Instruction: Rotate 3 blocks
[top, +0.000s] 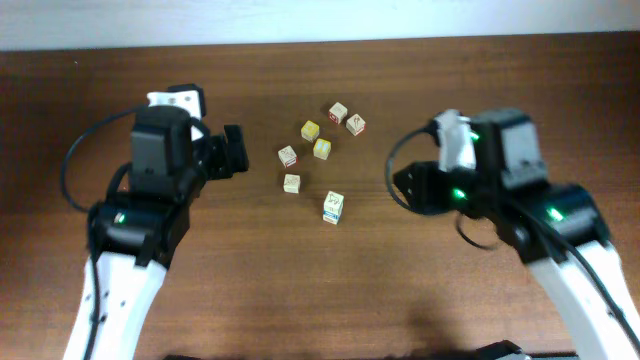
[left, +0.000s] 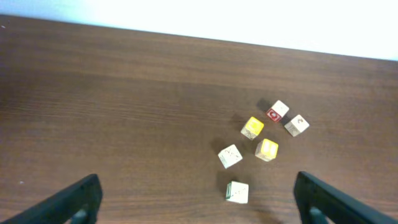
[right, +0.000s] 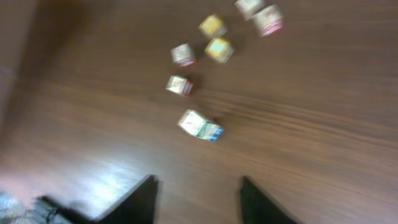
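Several small letter cubes lie in a loose cluster on the brown table. The red-faced block (top: 338, 112) (left: 277, 111) (right: 268, 20) is at the far end. The blue-marked block (top: 334, 207) (right: 200, 124) lies nearest the front, tilted. A pale block with greenish side marks (top: 291, 183) (left: 237, 192) lies left of it. My left gripper (top: 205, 128) (left: 198, 199) stands wide open and empty, left of the cluster. Partly open and empty, my right gripper (top: 400, 185) (right: 198, 182) is to the right of the cluster and touches no block.
Two yellow-faced cubes (top: 311, 130) (top: 322, 148) sit mid-cluster, with pale cubes beside them (top: 356, 124) (top: 288, 155). The table's far edge (top: 320, 42) meets a white wall. Both arms flank the cluster.
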